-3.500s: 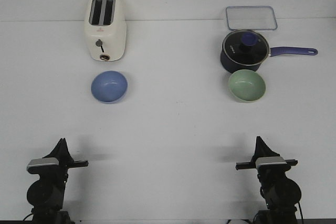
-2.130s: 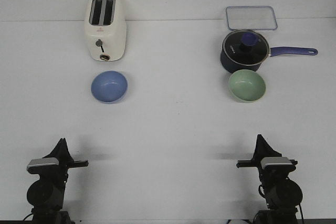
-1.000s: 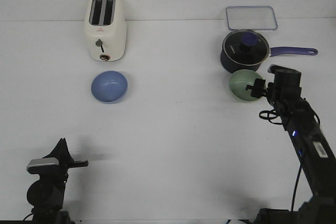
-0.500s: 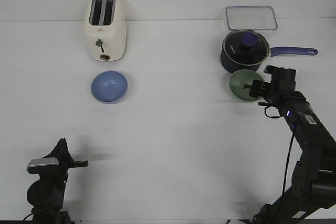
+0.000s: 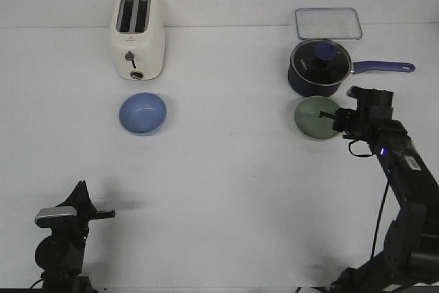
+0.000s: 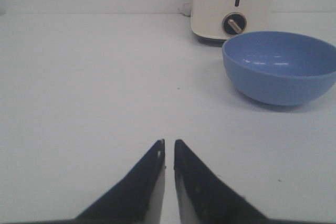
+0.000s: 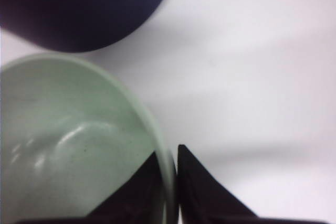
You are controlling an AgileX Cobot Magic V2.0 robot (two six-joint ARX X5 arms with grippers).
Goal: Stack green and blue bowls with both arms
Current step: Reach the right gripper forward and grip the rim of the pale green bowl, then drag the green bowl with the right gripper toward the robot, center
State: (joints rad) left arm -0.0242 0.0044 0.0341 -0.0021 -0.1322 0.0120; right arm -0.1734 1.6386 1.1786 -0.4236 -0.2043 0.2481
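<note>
A: Nearest the camera, what does the left arm show?

B: The left pincer sits low at the near edge of the white counter, its two black fingers pressed almost together with only a thin slit between them, nothing held. Ahead of it, well apart, stands the blue bowl, upright on the counter.

A: And the right arm?

B: It reaches forward to the green bowl. The right pincer is pinching the bowl's near-right rim: one finger lies inside the wall, the other outside, with the pale green edge between them.

A: Where do the two bowls lie relative to each other?

B: Well apart. The blue bowl is on the left half of the counter, the green one on the right.

A: Farther back?

B: A cream toaster stands just behind the blue bowl. A dark blue saucepan with a glass lid stands just behind the green bowl. Beyond it lies a clear rectangular container.
</note>
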